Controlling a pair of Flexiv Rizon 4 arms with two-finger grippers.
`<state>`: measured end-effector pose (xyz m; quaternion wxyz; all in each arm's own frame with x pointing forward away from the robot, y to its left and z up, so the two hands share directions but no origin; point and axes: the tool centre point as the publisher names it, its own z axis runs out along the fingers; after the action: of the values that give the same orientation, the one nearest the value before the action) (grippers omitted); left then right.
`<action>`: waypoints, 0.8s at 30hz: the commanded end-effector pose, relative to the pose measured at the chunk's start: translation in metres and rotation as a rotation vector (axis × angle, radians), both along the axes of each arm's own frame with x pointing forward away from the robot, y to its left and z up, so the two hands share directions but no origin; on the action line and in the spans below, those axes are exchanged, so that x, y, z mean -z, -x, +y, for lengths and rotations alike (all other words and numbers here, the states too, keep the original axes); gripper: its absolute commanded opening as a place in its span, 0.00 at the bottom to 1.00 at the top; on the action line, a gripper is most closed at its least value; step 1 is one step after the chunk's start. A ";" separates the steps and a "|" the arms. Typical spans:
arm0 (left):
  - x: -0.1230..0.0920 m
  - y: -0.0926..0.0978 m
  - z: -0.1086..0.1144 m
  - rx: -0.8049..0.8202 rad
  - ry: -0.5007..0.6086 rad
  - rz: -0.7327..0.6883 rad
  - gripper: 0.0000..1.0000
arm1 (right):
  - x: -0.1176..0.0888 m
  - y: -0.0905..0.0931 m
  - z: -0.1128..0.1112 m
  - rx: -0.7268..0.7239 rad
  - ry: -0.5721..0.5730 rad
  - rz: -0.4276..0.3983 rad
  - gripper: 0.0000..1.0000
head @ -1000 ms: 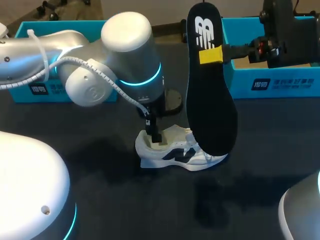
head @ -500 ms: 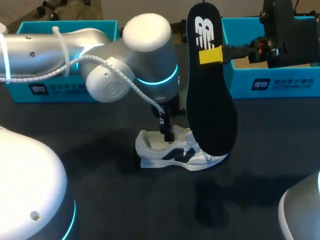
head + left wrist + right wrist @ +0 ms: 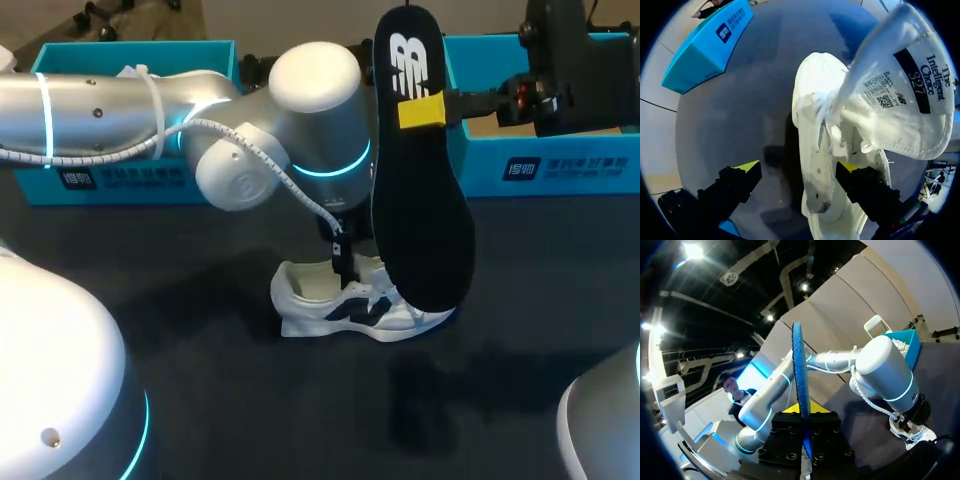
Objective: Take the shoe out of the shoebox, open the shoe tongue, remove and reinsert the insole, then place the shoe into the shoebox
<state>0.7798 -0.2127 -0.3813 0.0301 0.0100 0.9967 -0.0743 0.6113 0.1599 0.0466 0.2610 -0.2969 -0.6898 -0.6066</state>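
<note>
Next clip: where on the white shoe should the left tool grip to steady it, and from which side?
Likely the side wall of the opening, by the tongue, from above: the shoe stands upright on its sole, mouth open upward, so one finger fits inside that thin wall, one outside. The insole in the right tool hangs close by the toe end, crowding it.

A robotics lab; a silver robot arm (image 3: 110,105) hangs over a dark table (image 3: 230,400) beside teal shoeboxes (image 3: 560,165).
</note>
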 end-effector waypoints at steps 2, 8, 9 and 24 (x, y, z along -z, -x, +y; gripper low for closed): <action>-0.003 -0.002 0.008 0.004 0.009 -0.002 0.98 | 0.000 -0.002 0.003 -0.002 0.003 0.002 0.00; 0.005 -0.004 0.008 0.019 -0.008 0.011 0.69 | 0.000 -0.002 0.003 -0.002 0.003 0.002 0.00; 0.007 -0.003 0.008 0.029 -0.007 0.019 0.59 | 0.000 -0.002 0.003 -0.002 0.003 0.002 0.00; 0.016 0.010 0.002 0.102 -0.011 0.065 0.38 | 0.000 -0.002 0.003 -0.002 0.003 0.002 0.00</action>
<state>0.7685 -0.2087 -0.3945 -0.0038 0.0576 0.9958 -0.0706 0.6112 0.1599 0.0465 0.2610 -0.2970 -0.6897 -0.6066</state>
